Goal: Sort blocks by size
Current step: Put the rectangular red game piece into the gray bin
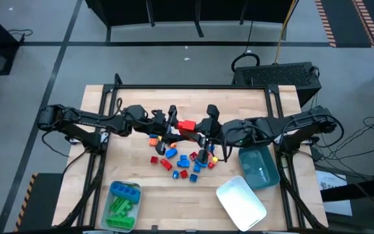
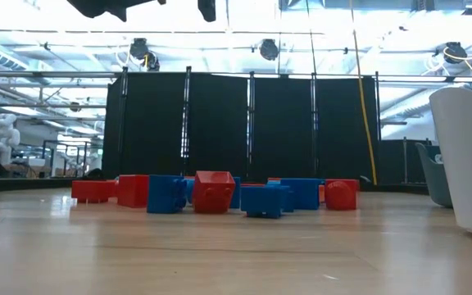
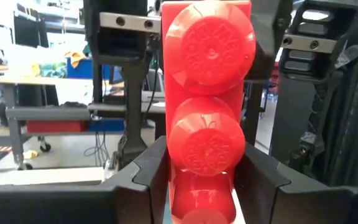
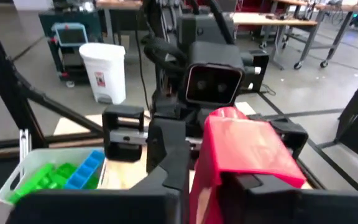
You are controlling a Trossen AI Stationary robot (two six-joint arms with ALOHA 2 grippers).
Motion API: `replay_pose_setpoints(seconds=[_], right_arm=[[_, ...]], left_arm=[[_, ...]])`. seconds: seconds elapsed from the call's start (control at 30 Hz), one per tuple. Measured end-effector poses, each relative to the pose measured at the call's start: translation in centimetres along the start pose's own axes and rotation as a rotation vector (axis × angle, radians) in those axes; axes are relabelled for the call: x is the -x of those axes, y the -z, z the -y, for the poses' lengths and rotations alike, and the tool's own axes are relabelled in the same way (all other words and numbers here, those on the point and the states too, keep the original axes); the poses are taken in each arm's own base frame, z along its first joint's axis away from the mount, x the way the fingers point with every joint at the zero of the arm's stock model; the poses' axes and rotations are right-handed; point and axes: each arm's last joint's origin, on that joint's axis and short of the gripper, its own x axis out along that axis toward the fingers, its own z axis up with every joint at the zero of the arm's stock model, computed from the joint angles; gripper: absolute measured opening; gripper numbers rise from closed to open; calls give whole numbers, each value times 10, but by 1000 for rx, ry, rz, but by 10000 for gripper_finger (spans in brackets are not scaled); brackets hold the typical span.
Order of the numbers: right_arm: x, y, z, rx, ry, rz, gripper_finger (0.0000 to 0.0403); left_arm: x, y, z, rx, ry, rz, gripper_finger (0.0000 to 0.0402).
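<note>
A long red brick (image 1: 187, 125) hangs in the air over the middle of the table, between my two grippers. My left gripper (image 1: 176, 125) comes at it from the table's left and is shut on it. From the right, my right gripper (image 1: 200, 128) is opening at its other end. In the left wrist view the red brick (image 3: 209, 106) shows its round studs. Below, several loose red, blue and orange blocks (image 1: 184, 159) lie on the wood; the low view shows the loose blocks (image 2: 211, 192) resting flat. My left gripper pinches the red brick's two long sides at its near end (image 3: 182, 186) between both fingers (image 3: 145, 180). The fingers lie level, across the brick's length, pointing toward the table's right. The brick is lifted clear of the table. My right gripper has its fingers (image 3: 145, 37) nearly shut at the brick's other end (image 3: 169, 37). It comes level from the table's right, slanting slightly down, and the brick's smooth side (image 4: 247, 152) shows between its fingers.
A pale tray (image 1: 123, 205) with green and blue blocks stands at the near left. A white tray (image 1: 241, 203) lies at the near right, with a teal tray (image 1: 260, 167) beside it, close to the right arm. Bare wood lies between the trays.
</note>
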Motion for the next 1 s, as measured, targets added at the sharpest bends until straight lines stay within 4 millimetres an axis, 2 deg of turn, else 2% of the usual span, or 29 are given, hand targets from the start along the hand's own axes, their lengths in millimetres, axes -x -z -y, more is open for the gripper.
replay_pose_setpoints(seconds=[0.23,0.4,0.67,0.83,0.9,1.0], right_arm=[[12,4,-3,13,-2,-61,129],[25,5,-1,-16,-12,-104,163],[40,2,3,-18,-23,-124,169],[46,16,7,-36,16,-266,167],[52,22,9,-58,40,-333,167],[58,32,10,-81,76,-426,167]], left_arm=[[0,2,-1,7,-27,-15,142],[1,1,-1,9,-35,-10,142],[1,-3,-1,3,-36,19,142],[4,-8,0,22,-35,26,142],[7,-8,1,41,-40,-24,142],[19,-2,5,87,-48,-206,142]])
